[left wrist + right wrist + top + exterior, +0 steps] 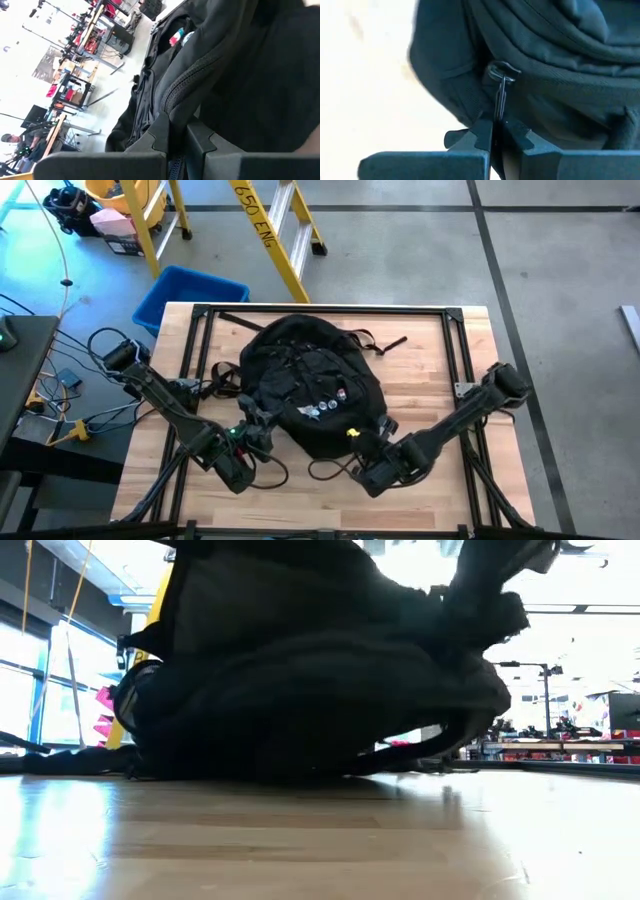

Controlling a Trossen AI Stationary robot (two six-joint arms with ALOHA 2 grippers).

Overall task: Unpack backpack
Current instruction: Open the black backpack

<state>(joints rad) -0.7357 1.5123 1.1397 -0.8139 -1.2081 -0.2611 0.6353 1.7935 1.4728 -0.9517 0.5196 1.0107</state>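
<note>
Workshop floor, yellow ladder (270,225) and blue bin (185,295) behind a wooden table (440,380). The backpack (310,385) lies mid-table, front up, small badges (322,406) showing, straps trailing toward the far edge.

Both arms are at the near end of the bag, 1 per side. Left gripper (262,423) is at the near-left corner; jaws closed on the bag's zipper line (187,82), fabric bunched between the fingers. Probably bracing or tensioning that side. Right gripper (362,450) is at the near-right corner; jaws pinched shut on a thin zipper pull (501,100) that hangs from a metal loop. Reads as 1 arm anchoring and the other ready to drag the zip open. Nothing is out of the bag yet, so the task looks early.

The high view gives layout and which arm is which, but no grip detail. The right wrist view alone shows the pull tab between the fingers. The left wrist view shows a pink and light blue (181,37) badge farther up, on the outside of the bag. The low view only shows the bag as a dark mound with 1 arm above it; grippers hidden there.
</note>
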